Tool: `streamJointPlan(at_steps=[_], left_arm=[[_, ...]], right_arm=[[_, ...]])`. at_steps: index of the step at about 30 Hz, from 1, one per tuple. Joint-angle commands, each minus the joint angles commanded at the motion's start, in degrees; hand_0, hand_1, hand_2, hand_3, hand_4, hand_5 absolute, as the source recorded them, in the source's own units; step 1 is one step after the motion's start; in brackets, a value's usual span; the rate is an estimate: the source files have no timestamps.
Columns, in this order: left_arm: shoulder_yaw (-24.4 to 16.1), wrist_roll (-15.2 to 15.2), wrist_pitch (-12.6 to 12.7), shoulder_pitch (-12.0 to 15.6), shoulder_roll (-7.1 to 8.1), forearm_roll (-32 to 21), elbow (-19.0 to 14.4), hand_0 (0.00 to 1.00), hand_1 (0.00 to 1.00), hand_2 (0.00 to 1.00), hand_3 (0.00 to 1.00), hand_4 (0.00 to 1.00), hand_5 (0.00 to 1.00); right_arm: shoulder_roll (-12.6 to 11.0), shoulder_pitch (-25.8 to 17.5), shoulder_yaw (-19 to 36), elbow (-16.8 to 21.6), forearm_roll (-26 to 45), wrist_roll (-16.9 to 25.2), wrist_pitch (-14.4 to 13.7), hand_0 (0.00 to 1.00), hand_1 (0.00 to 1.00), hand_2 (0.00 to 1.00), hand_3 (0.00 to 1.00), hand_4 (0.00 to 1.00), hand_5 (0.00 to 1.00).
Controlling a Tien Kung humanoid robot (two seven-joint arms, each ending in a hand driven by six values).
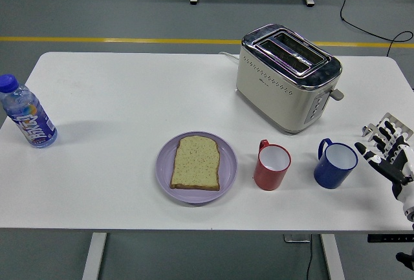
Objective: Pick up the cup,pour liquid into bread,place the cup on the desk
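Head view: the blue cup [336, 164] stands upright on the white table [129, 99], just to the left of the right hand [388, 155], its mouth facing up and its handle sticking out toward the upper left, away from the hand. Its inside looks white (whether any liquid is in it cannot be told). The hand comes in from the right edge with fingers spread and relaxed, grasping nothing, the fingertips near the cup's rim but apart from it.

Farther left of the hand, beyond the blue cup, a red cup [272, 166] stands upright with a white inside and its handle at the upper left. Farther left again lies a purple plate [196, 167] holding one slice of bread [196, 162], flat, its long axis running from near edge to far.

Beyond the hand, up and to its left, sits a cream toaster [287, 76]. A metal rack [383, 125] shows just behind the fingers. A water bottle [26, 113] stands far off at the table's left edge.
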Motion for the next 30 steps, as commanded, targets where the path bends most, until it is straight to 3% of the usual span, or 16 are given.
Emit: streamJointPlan(at_steps=[15,30], left_arm=[[0.1,0.1,0.0,0.0,-0.10,-0.2,0.0,0.690,0.756,0.773,0.611,0.396,0.998],[-0.2,0.3,0.1,-0.2,-0.08,0.3,0.0,0.690,0.756,0.773,0.611,0.396,0.998]], right_arm=[[-0.1,-0.4,-2.7,-3.1,-4.0,2.7,-1.5,0.998,0.902,0.968,0.998,0.998,0.283],[-0.7,-1.0,-5.3,-2.7,-5.3,3.0,-1.9,0.998,0.896,0.967,0.998,0.998,0.281]])
